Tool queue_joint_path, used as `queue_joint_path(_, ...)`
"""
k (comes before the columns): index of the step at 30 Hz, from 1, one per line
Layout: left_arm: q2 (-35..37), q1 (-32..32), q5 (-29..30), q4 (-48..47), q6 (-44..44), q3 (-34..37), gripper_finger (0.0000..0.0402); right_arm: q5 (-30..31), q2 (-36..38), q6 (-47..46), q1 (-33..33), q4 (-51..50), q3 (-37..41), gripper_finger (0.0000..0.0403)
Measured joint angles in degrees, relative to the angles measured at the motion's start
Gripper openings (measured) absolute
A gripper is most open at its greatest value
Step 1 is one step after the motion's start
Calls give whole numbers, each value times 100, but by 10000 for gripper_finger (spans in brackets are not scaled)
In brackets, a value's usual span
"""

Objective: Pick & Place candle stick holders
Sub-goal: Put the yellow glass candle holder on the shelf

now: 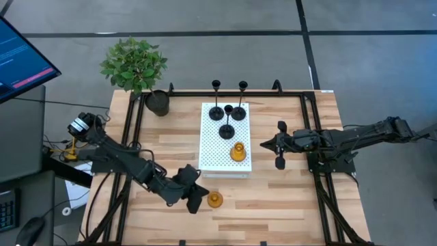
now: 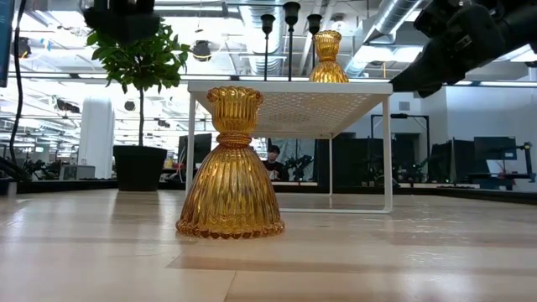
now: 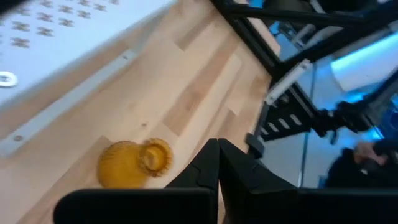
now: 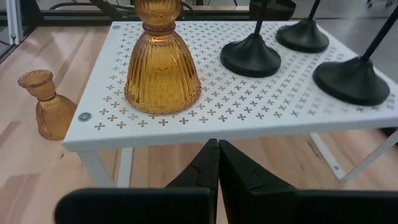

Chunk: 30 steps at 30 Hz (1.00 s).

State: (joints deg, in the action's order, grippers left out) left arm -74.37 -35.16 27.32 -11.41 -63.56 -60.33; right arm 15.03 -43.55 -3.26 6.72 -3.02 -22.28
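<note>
We are reading the white perforated shelf [image 1: 224, 140] as the collecting place: three black candle stick holders [image 1: 226, 130] are standing on its far half and one amber holder [image 1: 237, 152] is standing near its front edge, all upright on their bases. The second amber holder [image 1: 215, 199] is sitting alone on the wooden surface [image 1: 287, 198], in front of the shelf and apart from it. In the low view it is standing upright on its flared base, so we judge it is the last piece left to lift up; sitting upright and clear of the shelf legs, it is offering its narrow waist for a side grip.

The left claw [image 1: 198, 195] is hanging well above the surface just beside that holder, on its left, with the arm stretching in diagonally from the rear left corner. In the left wrist view its two fingers [image 3: 208, 168] are pressing together, closed on nothing, and the holder is showing just past the tips, not touching them.

The right claw [image 1: 273, 145] is waiting beside the shelf's right edge, pointing at it, also closed and empty, its arm reaching in level from the right.
</note>
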Motion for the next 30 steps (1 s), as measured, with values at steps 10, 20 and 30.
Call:
queue_joint_path(10, -143, 573, -362, -6, -1042, 311, 2, 2, -298, 25, -2, 7, -2, 0)
queue_joint_path(20, -727, 623, -1542, -33, -1878, 31, 2, 7, -955, 15, 44, 31, -4, 0)
queue_joint_path(30, -750, 576, -1863, -588, -1957, -32, 3, 9, -1307, 19, 46, 64, -2, 0)
